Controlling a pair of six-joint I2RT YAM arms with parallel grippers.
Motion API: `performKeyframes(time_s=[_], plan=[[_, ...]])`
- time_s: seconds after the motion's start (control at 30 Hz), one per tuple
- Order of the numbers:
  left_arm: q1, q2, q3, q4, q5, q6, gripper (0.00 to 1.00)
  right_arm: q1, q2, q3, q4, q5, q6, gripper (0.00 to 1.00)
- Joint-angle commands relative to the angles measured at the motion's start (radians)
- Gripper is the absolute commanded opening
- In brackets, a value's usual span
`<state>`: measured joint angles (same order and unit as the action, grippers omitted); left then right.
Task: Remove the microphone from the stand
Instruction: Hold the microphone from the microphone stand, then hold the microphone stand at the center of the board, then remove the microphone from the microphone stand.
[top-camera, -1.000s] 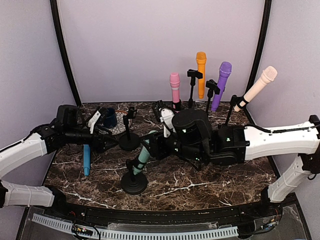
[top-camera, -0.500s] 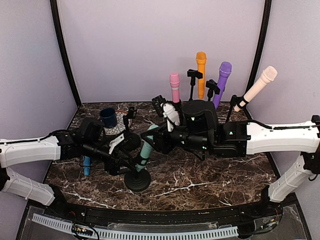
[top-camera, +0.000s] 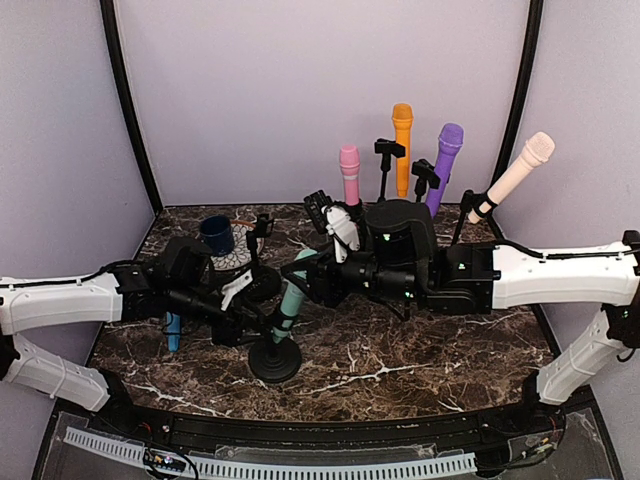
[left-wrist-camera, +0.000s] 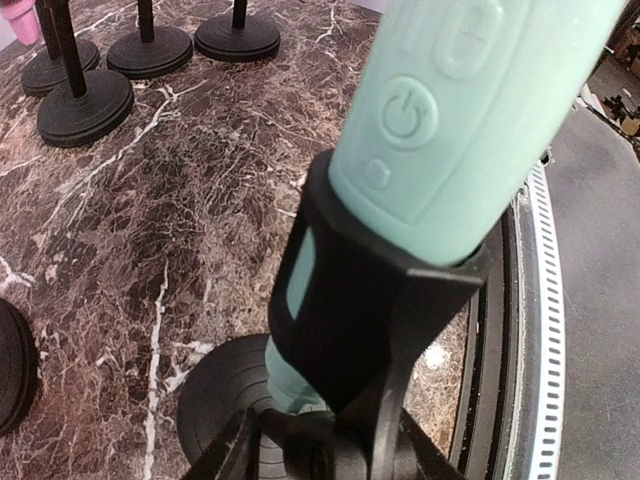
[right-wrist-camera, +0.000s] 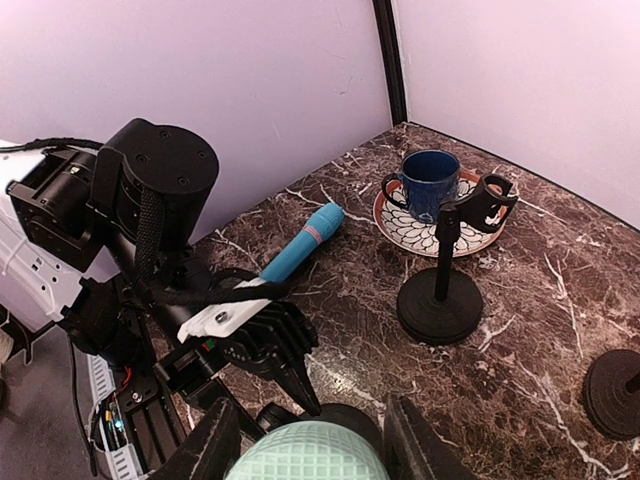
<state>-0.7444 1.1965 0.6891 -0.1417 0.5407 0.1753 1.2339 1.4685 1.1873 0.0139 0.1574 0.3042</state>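
Nearest on the marbled surface stands the round black base of a stand. Its black clip holds the mint-green microphone, which tilts up and to the right.

The left hand comes in from the left, low beside the stand's stem under the clip. Its fingers are cut off at the lower edge of the left wrist view and dark against the stand from above. Whether they pinch the stem or stand spread around it cannot be told.

The right hand reaches in from the right. Its two fingers are pressed against either side of the microphone's grille head. Their tips show at the bottom of the right wrist view.

Left of the stand, a blue microphone lies flat on the surface. Farther back are an empty stand and a dark blue cup on a patterned saucer.

Along the far wall, pink, orange, purple and cream microphones sit in stands. Their bases are hidden behind the right arm.
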Motion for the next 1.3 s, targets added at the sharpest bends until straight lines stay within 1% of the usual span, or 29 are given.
performKeyframes(time_s=[0.0, 0.1, 0.33, 0.4, 0.5, 0.53, 0.57, 0.6, 0.67, 0.73, 0.77, 0.83, 1.0, 1.13, 1.27], plan=[[-0.008, -0.029, 0.025, 0.033, -0.016, 0.009, 0.40, -0.005, -0.031, -0.003, 0.101, 0.006, 0.009, 0.39], [-0.010, -0.044, 0.018, 0.044, -0.019, 0.009, 0.36, -0.006, -0.031, -0.010, 0.107, 0.008, 0.015, 0.40], [-0.017, -0.048, 0.016, 0.050, -0.002, 0.005, 0.32, -0.009, -0.028, -0.012, 0.110, 0.013, 0.019, 0.41], [-0.019, -0.046, 0.016, 0.051, 0.006, 0.005, 0.29, -0.009, -0.028, -0.015, 0.111, 0.016, 0.019, 0.41], [-0.029, -0.047, 0.021, 0.044, 0.001, 0.010, 0.21, -0.010, -0.032, -0.019, 0.113, 0.031, 0.029, 0.43], [-0.031, -0.046, 0.021, 0.042, -0.001, 0.009, 0.17, -0.010, -0.037, -0.021, 0.112, 0.044, 0.034, 0.45], [-0.032, -0.047, 0.023, 0.042, -0.004, 0.010, 0.15, -0.011, -0.040, -0.021, 0.109, 0.059, 0.041, 0.48], [-0.033, -0.048, 0.024, 0.043, -0.005, 0.010, 0.11, -0.011, -0.046, -0.024, 0.103, 0.078, 0.046, 0.53], [-0.036, -0.049, 0.024, 0.049, -0.004, 0.014, 0.05, -0.011, -0.063, -0.039, 0.103, 0.117, 0.053, 0.64], [-0.036, -0.042, 0.030, 0.055, -0.004, 0.021, 0.00, -0.015, -0.083, -0.057, 0.107, 0.145, 0.062, 0.77], [-0.036, -0.030, 0.041, 0.055, -0.003, 0.029, 0.00, -0.018, -0.093, -0.065, 0.106, 0.152, 0.066, 0.84], [-0.038, -0.008, 0.063, 0.056, -0.007, 0.042, 0.00, -0.026, -0.114, -0.072, 0.101, 0.158, 0.077, 0.91], [-0.041, 0.031, 0.093, 0.106, -0.007, 0.049, 0.00, -0.036, -0.160, -0.102, 0.090, 0.175, 0.115, 0.98], [-0.040, 0.058, 0.098, 0.110, -0.016, 0.050, 0.00, -0.034, -0.172, -0.110, 0.079, 0.171, 0.170, 0.99], [-0.041, 0.066, 0.101, 0.085, -0.053, 0.066, 0.00, -0.016, -0.170, -0.110, 0.061, 0.242, 0.274, 0.99]])
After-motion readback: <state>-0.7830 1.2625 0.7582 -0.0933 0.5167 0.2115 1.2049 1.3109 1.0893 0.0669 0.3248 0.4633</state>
